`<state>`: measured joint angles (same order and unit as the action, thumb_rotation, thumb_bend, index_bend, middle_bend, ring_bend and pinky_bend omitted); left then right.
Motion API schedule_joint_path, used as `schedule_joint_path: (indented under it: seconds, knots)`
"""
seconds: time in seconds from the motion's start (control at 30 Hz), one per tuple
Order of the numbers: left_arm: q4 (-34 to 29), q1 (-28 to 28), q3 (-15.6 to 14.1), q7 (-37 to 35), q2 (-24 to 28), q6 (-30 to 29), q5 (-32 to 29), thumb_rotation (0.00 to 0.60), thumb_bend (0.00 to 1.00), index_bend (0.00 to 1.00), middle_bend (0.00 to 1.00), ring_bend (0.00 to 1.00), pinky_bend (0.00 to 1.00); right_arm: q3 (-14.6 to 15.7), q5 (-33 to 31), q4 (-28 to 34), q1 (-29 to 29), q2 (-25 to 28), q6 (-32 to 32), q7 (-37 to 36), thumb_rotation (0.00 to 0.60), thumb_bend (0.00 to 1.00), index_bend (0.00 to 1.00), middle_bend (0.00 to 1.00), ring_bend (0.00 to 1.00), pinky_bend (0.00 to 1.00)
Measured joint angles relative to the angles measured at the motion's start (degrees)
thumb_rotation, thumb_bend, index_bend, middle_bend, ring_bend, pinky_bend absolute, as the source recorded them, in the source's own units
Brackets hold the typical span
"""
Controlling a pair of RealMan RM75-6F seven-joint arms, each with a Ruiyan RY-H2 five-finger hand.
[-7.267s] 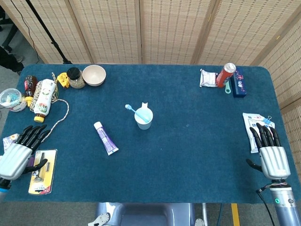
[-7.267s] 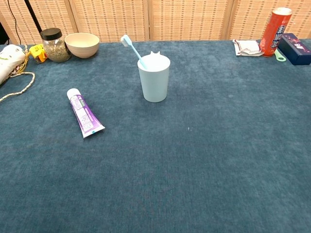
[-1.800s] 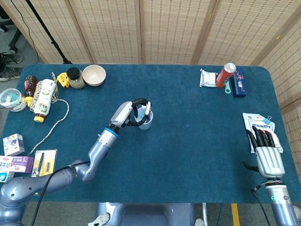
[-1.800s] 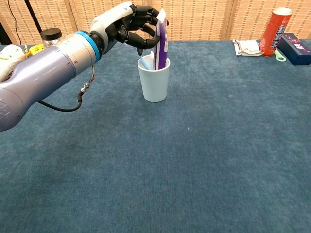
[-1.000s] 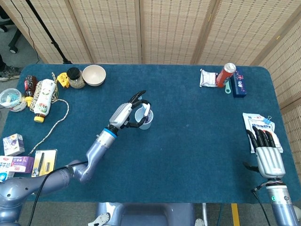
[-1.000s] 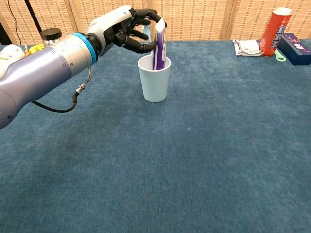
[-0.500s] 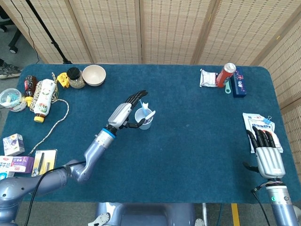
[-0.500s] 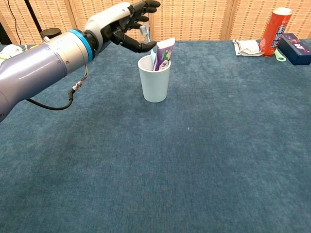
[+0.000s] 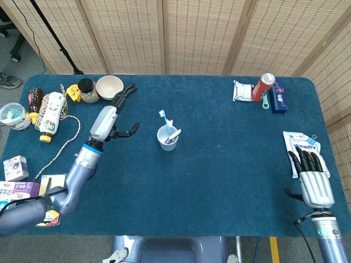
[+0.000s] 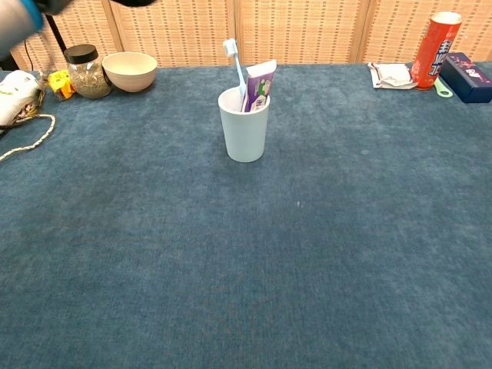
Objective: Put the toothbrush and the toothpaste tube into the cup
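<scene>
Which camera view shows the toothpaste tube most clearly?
The chest view: the toothpaste tube stands in the cup in side profile, its purple print visible. The head view looks down from farther off, so the tube is only a small pale sliver.

A smooth matt plastic cup (image 10: 244, 127) holds a glossy toothpaste tube (image 10: 258, 86) on a rough, napped blue cloth table cover (image 10: 307, 254) before woven screens (image 10: 307, 31).
</scene>
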<state>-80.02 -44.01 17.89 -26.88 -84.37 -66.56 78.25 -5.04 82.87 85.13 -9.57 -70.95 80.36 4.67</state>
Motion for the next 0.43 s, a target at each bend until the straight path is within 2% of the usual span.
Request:
schedule_joint_path:
  seconds: [0.13,0.23,0.37,0.43]
  knots:
    - [-6.9,6.0,-2.6,5.9,8.3,-3.3,0.2,0.600,0.36,0.00,0.00,0.00,0.00,-0.5,0.2,-0.3,0.4,-0.2,2.1,1.0,0.600,0.00,0.00,0.00,0.00,0.00]
    - [-12.5,11.9,-6.0,10.3,15.0,-6.2,0.2,0.600,0.36,0.00,0.00,0.00,0.00,-0.8,0.8,-0.3,0.8,-0.4,3.8,0.9,0.600,0.00,0.00,0.00,0.00,0.00]
    - [-16.9,20.5,-12.4,13.5,22.2,-10.5,0.5,0.600,0.36,0.00,0.00,0.00,0.00,-1.3,2.2,-0.5,1.4,-0.9,7.0,0.4,0.600,0.00,0.00,0.00,0.00,0.00]
    - [-17.4,23.9,-15.3,13.6,23.5,-12.3,1.1,0.600,0.36,0.00,0.00,0.00,0.00,-1.4,3.5,-0.7,1.8,-1.1,8.9,0.3,0.600,0.00,0.00,0.00,0.00,0.00]
